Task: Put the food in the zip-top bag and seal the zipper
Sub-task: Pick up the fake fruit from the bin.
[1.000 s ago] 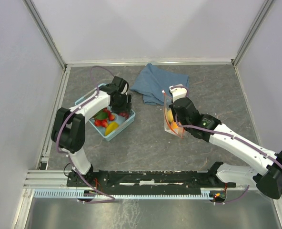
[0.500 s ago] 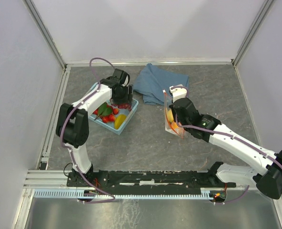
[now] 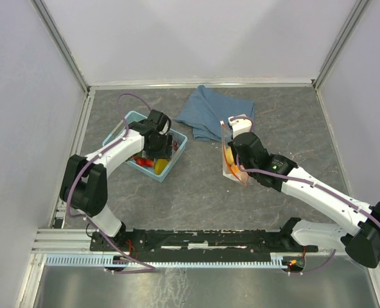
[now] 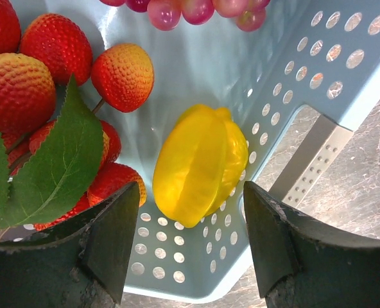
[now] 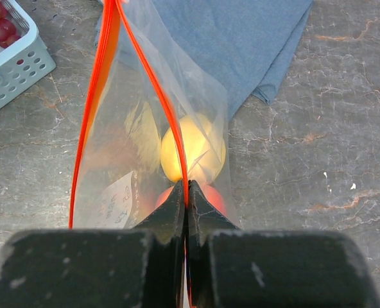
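Observation:
My left gripper [image 4: 190, 215] hangs open over the light blue basket [image 4: 318, 70]. A ridged yellow fruit [image 4: 199, 160] lies just ahead of its fingertips, apart from both. Red strawberries [image 4: 122, 74], a green leaf [image 4: 55, 160] and dark red grapes [image 4: 196, 9] lie around it. From above, the left gripper [image 3: 158, 144] sits inside the basket [image 3: 116, 128]. My right gripper [image 5: 187, 192] is shut on the red-orange zipper [image 5: 153, 77] strip, holding the zip-top bag [image 5: 135, 128] upright with its mouth open. A yellow peach [image 5: 199, 144] shows inside. The bag [image 3: 227, 157] stands at mid-table.
A folded blue cloth [image 3: 209, 112] lies behind the bag, also seen as the cloth [image 5: 241, 38] just past the bag's mouth. The basket's corner [image 5: 17, 64] is off to the bag's left. Grey stone-patterned tabletop [image 3: 196, 192] lies between basket and bag.
My left wrist has swung round over the basket and stayed low over the food; the basket has shifted a little toward the back. The right arm and the bag have not moved.

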